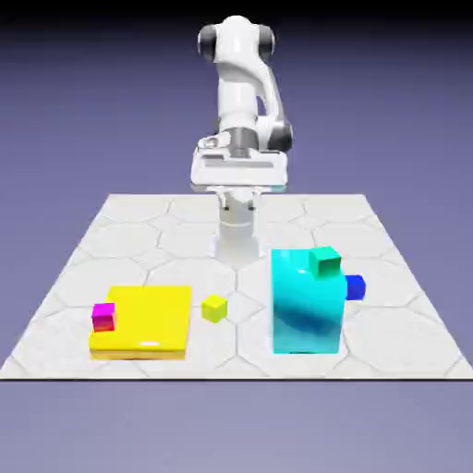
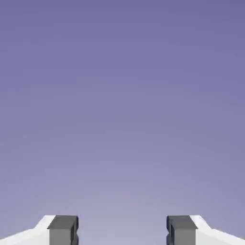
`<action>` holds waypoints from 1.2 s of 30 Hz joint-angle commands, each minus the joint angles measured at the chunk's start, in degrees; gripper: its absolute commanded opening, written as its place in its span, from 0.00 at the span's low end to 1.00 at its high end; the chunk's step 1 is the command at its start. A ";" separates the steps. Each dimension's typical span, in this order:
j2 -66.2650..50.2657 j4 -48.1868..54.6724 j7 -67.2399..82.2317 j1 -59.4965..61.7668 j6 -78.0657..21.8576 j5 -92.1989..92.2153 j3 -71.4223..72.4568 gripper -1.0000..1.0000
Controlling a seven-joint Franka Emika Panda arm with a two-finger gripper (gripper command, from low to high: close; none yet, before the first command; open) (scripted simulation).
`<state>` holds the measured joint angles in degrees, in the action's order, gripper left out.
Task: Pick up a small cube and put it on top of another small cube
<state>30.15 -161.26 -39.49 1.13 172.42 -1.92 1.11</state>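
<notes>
spreading out below the hand, the table (image 1: 406, 319) carries everything here. the arm (image 1: 237, 92) rises over it, and the hand (image 1: 238, 201) hangs high, its fingers parted wide with nothing between them; the hand view shows only the backdrop (image 2: 122, 110) past the tips.

nearer the camera than the hand, lower and toward the exterior view's right, the cyan block (image 1: 306, 309) stands upright. lower than the hand again, toward the exterior view's left, the yellow slab (image 1: 143, 319) lies flat.

then come the small ones. the teal cube (image 1: 324, 261) sits atop the block, below the hand and off to the right. the magenta cube (image 1: 103, 317) is at the slab's outer edge, farther left from the hand. the blue cube (image 1: 355, 287) is partly hidden behind the block, right of the hand and below. the lime cube (image 1: 214, 309) rests on the table, well below the hand and slightly left, between slab and block, apart from both.
</notes>
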 commanded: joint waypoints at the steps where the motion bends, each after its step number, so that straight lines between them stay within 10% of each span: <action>1: -2.08 -0.21 2.46 1.51 -1.32 -1.59 0.92 0.50; 14: -28.19 -2.90 33.42 20.42 -17.92 -21.56 12.54 0.50; 26: -44.61 1.58 14.12 16.94 -8.05 -47.06 1.92 0.50; 27: -44.61 1.58 14.12 16.94 -8.05 -47.06 1.92 0.00; 36: -31.79 -1.92 29.19 19.66 -15.76 -27.15 10.21 0.00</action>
<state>-1.64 -163.18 -10.30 20.75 156.62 -29.06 11.39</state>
